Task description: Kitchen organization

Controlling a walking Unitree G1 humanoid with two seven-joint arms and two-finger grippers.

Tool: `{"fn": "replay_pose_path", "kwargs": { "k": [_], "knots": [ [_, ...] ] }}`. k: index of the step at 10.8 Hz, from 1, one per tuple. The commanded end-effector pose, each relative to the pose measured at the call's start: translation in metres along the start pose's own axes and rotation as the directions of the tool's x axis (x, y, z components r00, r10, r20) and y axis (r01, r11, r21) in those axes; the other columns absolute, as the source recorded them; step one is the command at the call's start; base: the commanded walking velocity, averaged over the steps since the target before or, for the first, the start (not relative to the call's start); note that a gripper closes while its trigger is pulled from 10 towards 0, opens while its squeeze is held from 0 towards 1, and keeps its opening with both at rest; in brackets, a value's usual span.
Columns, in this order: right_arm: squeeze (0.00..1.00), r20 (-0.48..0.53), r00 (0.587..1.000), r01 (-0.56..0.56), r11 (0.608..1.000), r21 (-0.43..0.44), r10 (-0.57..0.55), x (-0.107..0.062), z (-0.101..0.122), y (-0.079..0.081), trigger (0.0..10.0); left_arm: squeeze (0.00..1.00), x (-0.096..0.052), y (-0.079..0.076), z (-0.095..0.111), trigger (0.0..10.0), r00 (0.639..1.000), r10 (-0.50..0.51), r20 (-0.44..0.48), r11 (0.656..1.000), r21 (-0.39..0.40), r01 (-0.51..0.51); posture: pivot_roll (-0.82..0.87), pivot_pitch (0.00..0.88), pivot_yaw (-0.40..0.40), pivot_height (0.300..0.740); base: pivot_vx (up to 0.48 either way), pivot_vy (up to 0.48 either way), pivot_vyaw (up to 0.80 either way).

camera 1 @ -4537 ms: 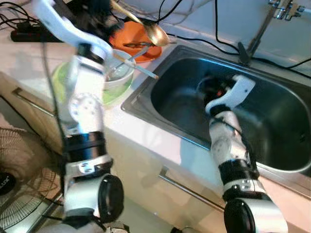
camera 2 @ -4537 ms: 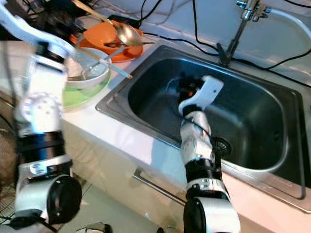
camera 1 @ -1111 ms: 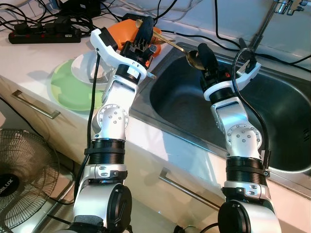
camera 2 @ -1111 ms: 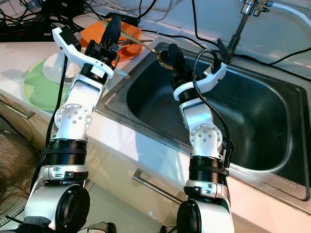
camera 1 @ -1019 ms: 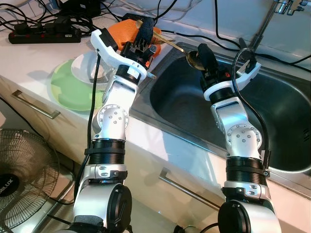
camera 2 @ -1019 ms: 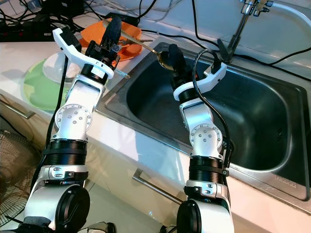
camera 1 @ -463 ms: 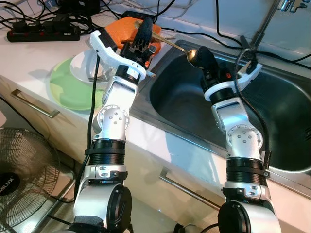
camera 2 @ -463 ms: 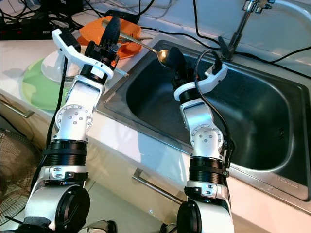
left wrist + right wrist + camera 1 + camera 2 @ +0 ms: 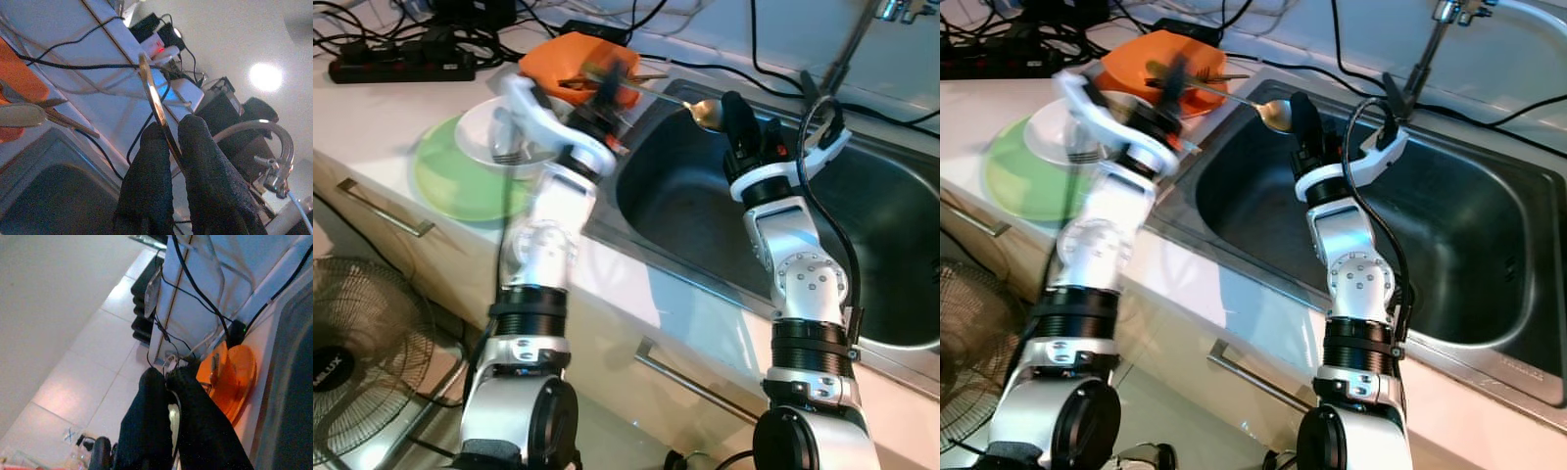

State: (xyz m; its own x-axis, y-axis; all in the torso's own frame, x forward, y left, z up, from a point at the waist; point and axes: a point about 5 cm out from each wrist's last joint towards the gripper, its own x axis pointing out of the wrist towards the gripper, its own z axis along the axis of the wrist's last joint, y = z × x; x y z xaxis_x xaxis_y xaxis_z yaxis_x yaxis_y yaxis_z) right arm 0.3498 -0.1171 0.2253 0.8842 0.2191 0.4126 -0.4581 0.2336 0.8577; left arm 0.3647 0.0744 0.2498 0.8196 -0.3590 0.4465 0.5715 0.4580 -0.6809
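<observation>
left gripper (image 9: 168, 142) pinching spoon handle (image 9: 152, 100) | right gripper (image 9: 1299, 116) clamped on spoon bowl (image 9: 1276, 114) | over sink (image 9: 1449, 245) edge, orange plate (image 9: 1141, 54) behind

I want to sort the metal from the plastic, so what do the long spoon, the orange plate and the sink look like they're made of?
The long spoon looks like polished metal, its bowl glinting gold. The orange plate seems plastic or melamine, with flat, even colour and a dull sheen. The sink appears to be brushed stainless steel, grey with soft reflections.
</observation>
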Motion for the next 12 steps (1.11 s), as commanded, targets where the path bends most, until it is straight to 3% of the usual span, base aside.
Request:
{"fn": "replay_pose_path", "kwargs": {
  "k": [1, 4, 7, 8, 9, 10, 11, 12],
  "knots": [
    [0.0, -0.01, 1.0, 0.014, 0.998, 0.069, -0.013, -0.001, -0.015, 0.001, 0.0, 1.0, 0.001, -0.013, -0.029, 10.0, 0.998, -0.022, -0.054, 0.997, -0.075, 0.018, 0.03, 0.093, -0.012, 0.74, 0.0, 0.0, 0.0],
    [0.0, 0.048, 0.998, 0.037, 0.994, 0.105, -0.042, 0.001, -0.005, -0.002, 0.0, 1.0, 0.0, -0.016, -0.031, 10.0, 0.997, -0.044, -0.07, 0.998, -0.052, 0.04, 0.03, 0.091, -0.012, 0.74, 0.0, 0.0, 0.0],
    [0.0, 0.167, 0.982, 0.067, 0.99, 0.123, -0.087, 0.006, 0.02, -0.007, 0.0, 1.0, -0.001, -0.022, -0.036, 10.0, 0.991, -0.08, -0.112, 0.996, 0.016, 0.082, 0.03, 0.089, -0.012, 0.74, 0.0, 0.0, 0.0],
    [0.0, 0.202, 0.975, 0.069, 0.99, 0.121, -0.092, 0.007, 0.028, -0.007, 0.0, 0.62, -0.002, -0.023, -0.038, 10.0, 0.988, -0.084, -0.129, 0.995, 0.05, 0.091, 0.03, 0.087, -0.012, 0.74, 0.0, 0.0, 0.0],
    [0.0, 0.259, 0.959, 0.084, 0.989, 0.118, -0.113, 0.008, 0.041, -0.009, 0.0, 0.0, -0.003, -0.025, -0.04, 10.0, 0.983, -0.098, -0.156, 0.989, 0.097, 0.114, 0.03, 0.087, -0.012, 0.74, 0.0, 0.0, 0.0],
    [0.0, 0.299, 0.945, 0.11, 0.99, 0.089, -0.132, 0.007, 0.051, -0.012, 1.9, 0.0, -0.004, -0.027, -0.042, 10.0, 0.977, -0.111, -0.182, 0.977, 0.159, 0.141, 0.03, 0.087, -0.012, 0.74, 0.0, 0.0, 0.0],
    [0.0, 0.342, 0.924, 0.175, 0.984, 0.023, -0.172, 0.006, 0.061, -0.017, 10.0, 0.0, -0.006, -0.031, -0.042, 10.0, 0.969, -0.127, -0.214, 0.954, 0.24, 0.179, 0.03, 0.087, -0.01, 0.74, 0.0, 0.0, 0.0],
    [0.0, 0.362, 0.909, 0.246, 0.967, -0.069, -0.205, 0.005, 0.069, -0.022, 10.0, 0.0, -0.008, -0.035, -0.043, 10.0, 0.952, -0.15, -0.266, 0.908, 0.344, 0.239, 0.03, 0.087, -0.01, 0.74, 0.0, 0.0, 0.0]
  ]
}}
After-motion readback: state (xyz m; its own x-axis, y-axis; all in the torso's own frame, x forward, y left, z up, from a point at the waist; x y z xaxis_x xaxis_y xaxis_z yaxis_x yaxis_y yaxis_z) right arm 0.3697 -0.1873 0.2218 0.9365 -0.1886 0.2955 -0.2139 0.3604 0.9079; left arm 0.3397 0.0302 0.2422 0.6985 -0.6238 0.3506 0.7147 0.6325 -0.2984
